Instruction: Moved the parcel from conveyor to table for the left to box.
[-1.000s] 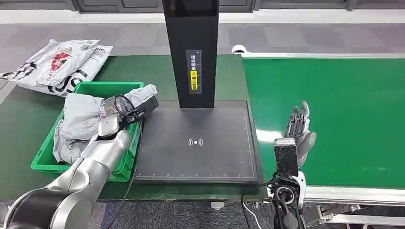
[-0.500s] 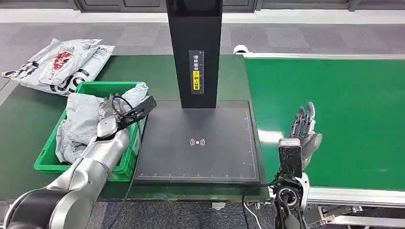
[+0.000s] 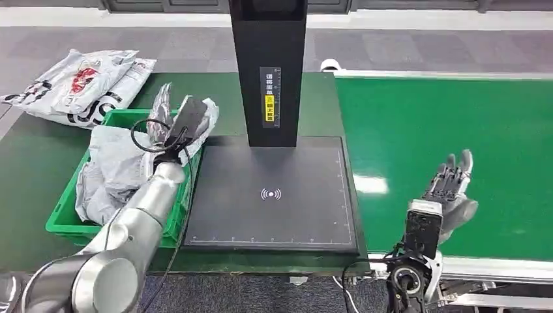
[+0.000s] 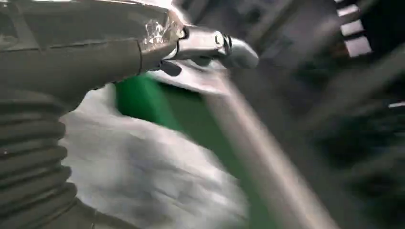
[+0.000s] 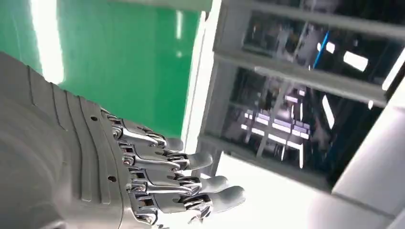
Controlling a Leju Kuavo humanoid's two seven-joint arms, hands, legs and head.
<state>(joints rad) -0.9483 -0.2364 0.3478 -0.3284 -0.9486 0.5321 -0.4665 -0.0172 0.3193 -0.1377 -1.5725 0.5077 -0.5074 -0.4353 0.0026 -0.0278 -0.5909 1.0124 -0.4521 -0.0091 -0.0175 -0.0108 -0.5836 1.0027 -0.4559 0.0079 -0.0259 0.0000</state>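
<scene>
Head view: your left hand is raised over the green bin; right hand hovers, fingers spread.

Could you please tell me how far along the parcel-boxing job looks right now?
Done: grey parcels already lie in the green bin. In hand: the left robot hand is above the bin among crumpled parcel plastic. The right robot hand hangs open above the bare conveyor.

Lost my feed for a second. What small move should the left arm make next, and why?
Probably draw the left hand back clear of the green bin. It is raised above the bin's far corner, with grey parcels piled inside; whether it holds anything is unclear. The right hand hangs open over the conveyor.
</scene>
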